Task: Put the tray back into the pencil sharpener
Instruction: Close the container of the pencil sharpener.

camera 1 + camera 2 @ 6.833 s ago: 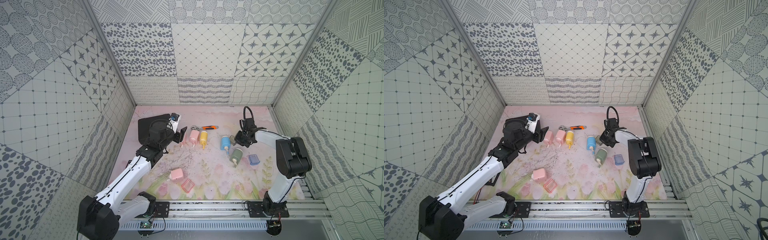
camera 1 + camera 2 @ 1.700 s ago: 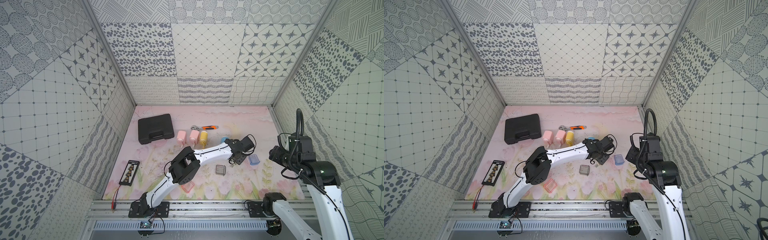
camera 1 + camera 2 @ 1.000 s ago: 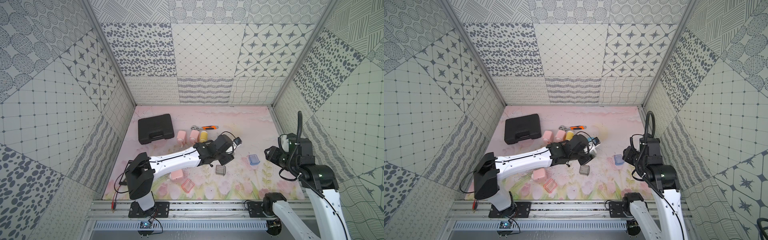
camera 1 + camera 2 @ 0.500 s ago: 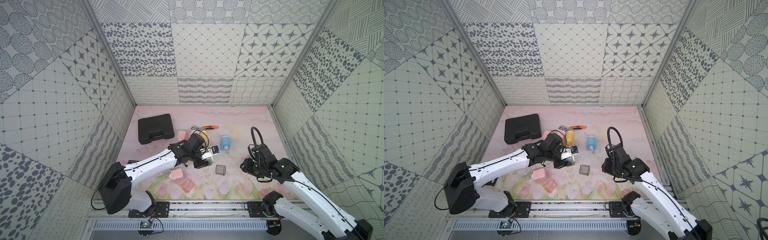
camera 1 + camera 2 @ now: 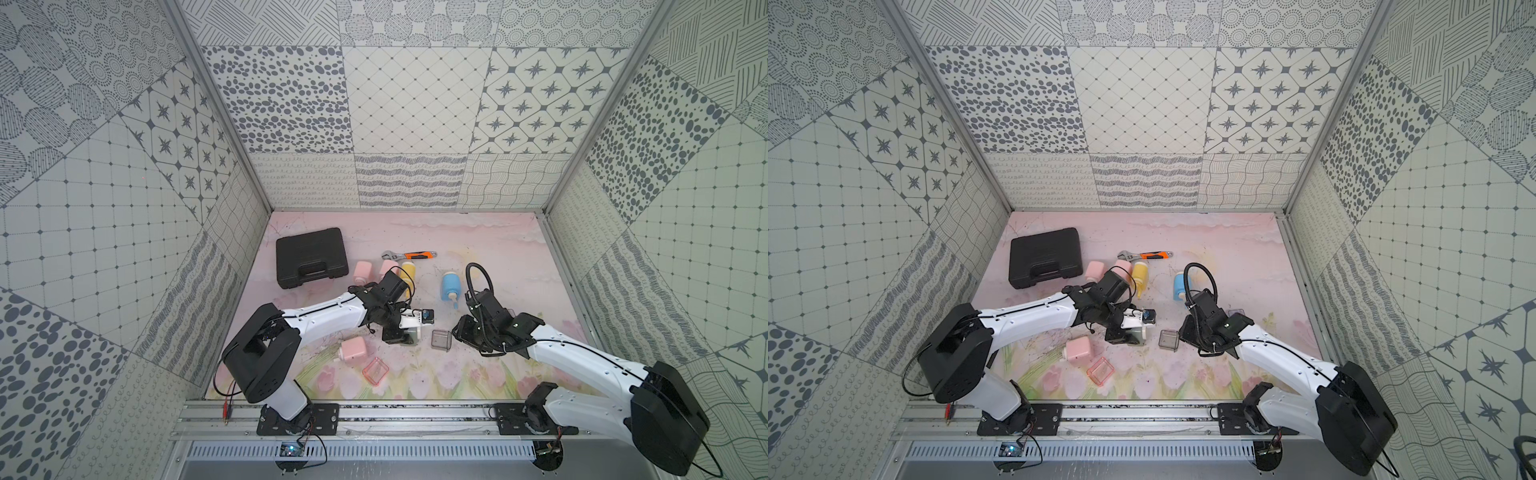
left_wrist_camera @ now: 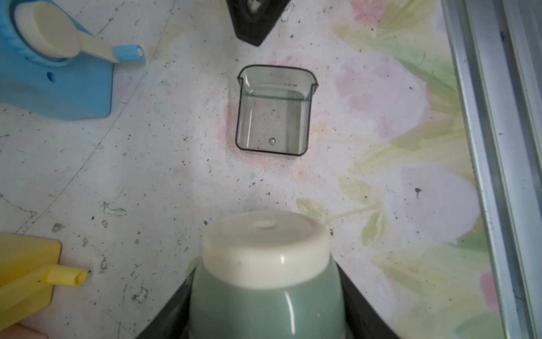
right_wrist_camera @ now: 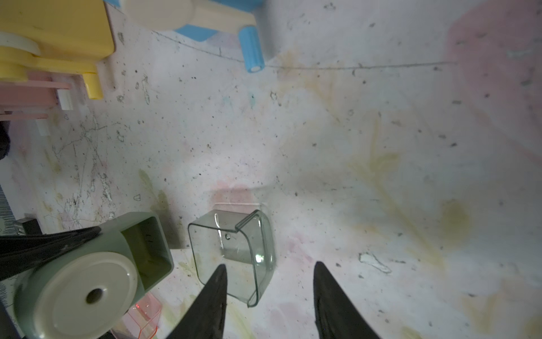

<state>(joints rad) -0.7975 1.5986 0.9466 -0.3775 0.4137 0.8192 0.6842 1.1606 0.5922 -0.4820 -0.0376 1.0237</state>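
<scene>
At three o'clock from the sage-green plastic pencil sharpener (image 5: 410, 332), clamped by the left gripper (image 6: 262, 270), lies the smoky clear plastic tray (image 5: 440, 340). Grasp pending: the right gripper (image 7: 269, 264) hangs over it, jaws apart; next, pinch its wall.

Open mat (image 6: 234, 182) lies between the tray (image 6: 272, 111) and green sharpener (image 6: 264, 278).

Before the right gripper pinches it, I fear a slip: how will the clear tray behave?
The tray looks thin-walled and empty, so probably light, and may flex if squeezed hard. Its glossy plastic glints, so it could slip from the right gripper. Flat-sided, it should slide rather than roll.
</scene>
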